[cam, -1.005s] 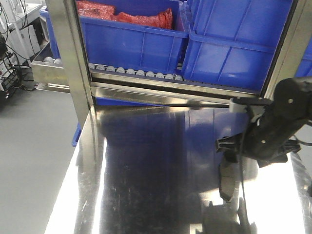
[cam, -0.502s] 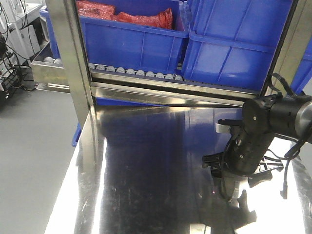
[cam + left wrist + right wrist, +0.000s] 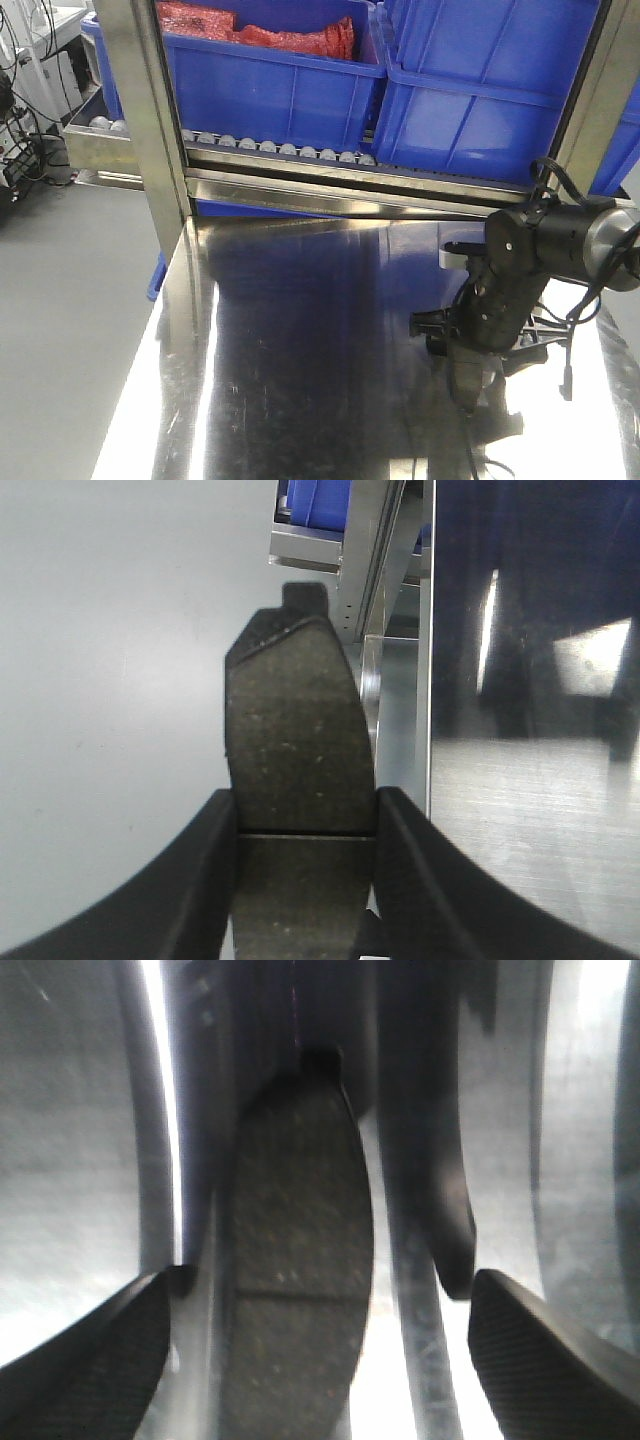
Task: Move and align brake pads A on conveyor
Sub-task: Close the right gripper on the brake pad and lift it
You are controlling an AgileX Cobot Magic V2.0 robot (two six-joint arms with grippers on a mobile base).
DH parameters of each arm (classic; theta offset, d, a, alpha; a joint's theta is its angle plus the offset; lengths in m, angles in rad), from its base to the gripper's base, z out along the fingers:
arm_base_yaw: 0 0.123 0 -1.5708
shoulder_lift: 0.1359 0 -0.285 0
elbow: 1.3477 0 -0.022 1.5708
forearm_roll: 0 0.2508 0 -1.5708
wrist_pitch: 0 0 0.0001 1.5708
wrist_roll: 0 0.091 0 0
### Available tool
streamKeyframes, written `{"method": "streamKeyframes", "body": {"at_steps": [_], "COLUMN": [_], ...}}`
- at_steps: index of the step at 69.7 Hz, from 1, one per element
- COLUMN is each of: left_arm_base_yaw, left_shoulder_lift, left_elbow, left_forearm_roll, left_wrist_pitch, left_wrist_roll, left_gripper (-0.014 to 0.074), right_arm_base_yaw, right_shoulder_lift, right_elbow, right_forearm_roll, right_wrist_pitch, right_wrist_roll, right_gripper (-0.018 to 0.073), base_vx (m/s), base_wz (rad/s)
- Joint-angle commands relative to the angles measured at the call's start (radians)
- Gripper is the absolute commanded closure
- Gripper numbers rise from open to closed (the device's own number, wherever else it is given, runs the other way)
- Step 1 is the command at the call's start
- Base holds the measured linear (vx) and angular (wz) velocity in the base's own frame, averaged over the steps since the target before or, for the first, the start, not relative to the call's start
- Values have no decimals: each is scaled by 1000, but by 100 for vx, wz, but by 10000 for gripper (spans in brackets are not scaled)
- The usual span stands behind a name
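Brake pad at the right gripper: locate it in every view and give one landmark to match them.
Front view: brake pad low right, just under the right gripper, partly hidden.
Left wrist view: not in it; a second pad sits clamped in the left gripper.
Right wrist view: centre, between the wide-open fingers.
Shared landmark: the shiny steel table, in all three.

No writing, label or number is legible — on any surface.

Dark brake pad (image 3: 298,750) clamped between black jaws, grey floor (image 3: 110,630) left, shiny steel table (image 3: 530,820) right
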Motion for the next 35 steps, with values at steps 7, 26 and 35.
{"method": "streamKeyframes", "body": {"at_steps": [7, 26, 35], "left_arm_base_yaw": [2, 2, 2], "left_shoulder_lift": [-4, -4, -4], "left_elbow": [-28, -28, -28], "left_forearm_roll": [13, 13, 13], "left_wrist_pitch": [-59, -59, -59], "left_wrist_roll": [-2, -2, -2], "left_gripper": [603, 603, 603], "right_arm_base_yaw": [-2, -2, -2], "right_shoulder_lift": [-23, 15, 18], "right_elbow": [-79, -97, -97], "right_forearm_roll": [-15, -15, -18], "right_wrist_pitch": [12, 54, 45], "right_wrist_roll": [3, 3, 3], "right_gripper": [-19, -19, -19], "base_vx": [0, 0, 0], "base_wz": [0, 0, 0]}}
